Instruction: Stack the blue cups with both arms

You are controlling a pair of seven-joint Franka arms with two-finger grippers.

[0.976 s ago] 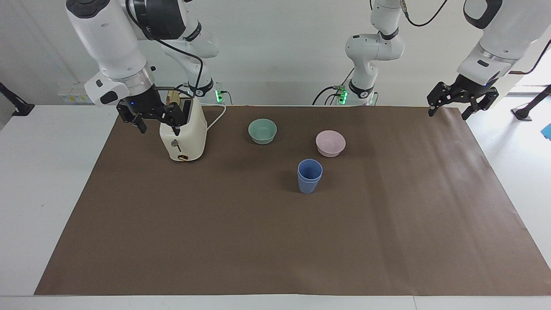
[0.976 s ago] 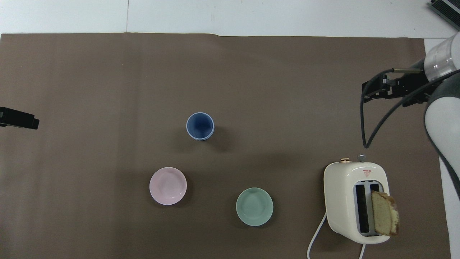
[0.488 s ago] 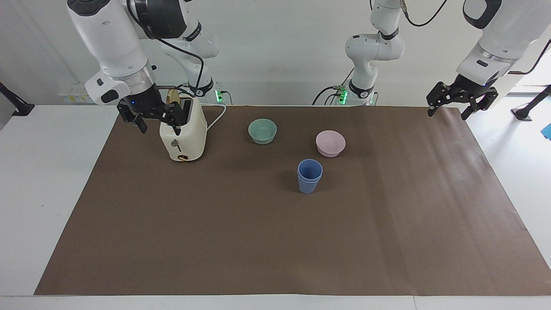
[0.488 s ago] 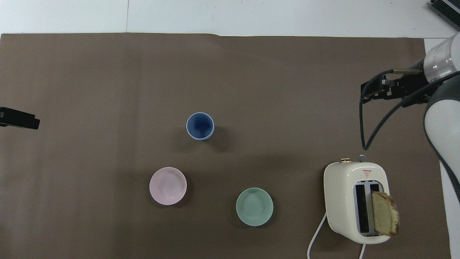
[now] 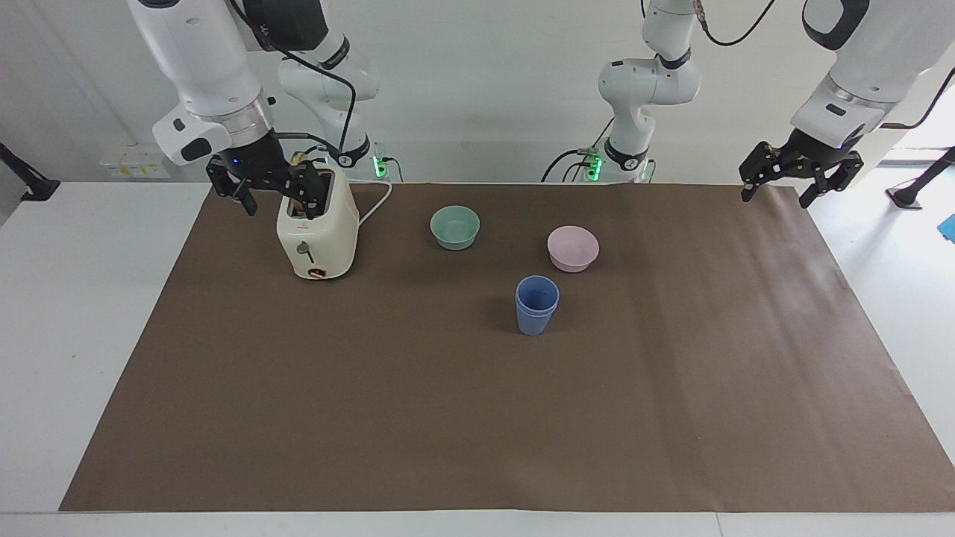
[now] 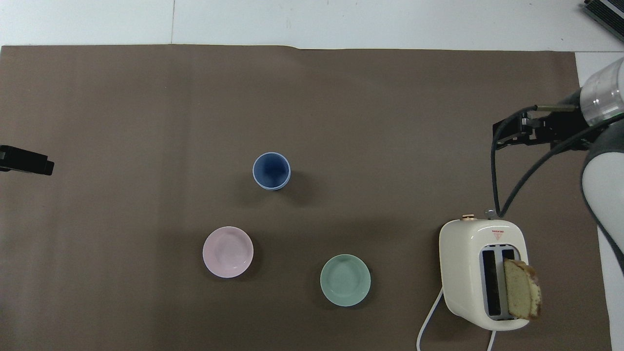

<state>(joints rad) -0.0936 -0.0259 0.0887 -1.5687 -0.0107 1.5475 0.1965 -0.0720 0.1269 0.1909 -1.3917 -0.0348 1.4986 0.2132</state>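
The two blue cups point(image 5: 536, 306) stand nested one inside the other on the brown mat point(image 5: 373, 388), upright, a little farther from the robots than the pink bowl; from above the blue cups point(image 6: 271, 170) show one rim inside the other. My right gripper point(image 5: 277, 201) hangs open beside the toaster's top, holding nothing; in the overhead view the right gripper point(image 6: 512, 132) is over the mat's edge at the right arm's end. My left gripper point(image 5: 777, 195) hovers open and empty over the mat's corner at the left arm's end. Only the left gripper's tip point(image 6: 27, 161) shows from above.
A cream toaster point(image 5: 317, 231) with a slice of bread point(image 6: 521, 290) in one slot stands near the right arm's base, its cord trailing toward the robots. A mint-green bowl point(image 5: 455, 227) and a pale pink bowl point(image 5: 573, 248) sit between the cups and the robots.
The right gripper has risen and drawn back toward the robots beside the toaster. The left gripper and the nested cups have barely moved.
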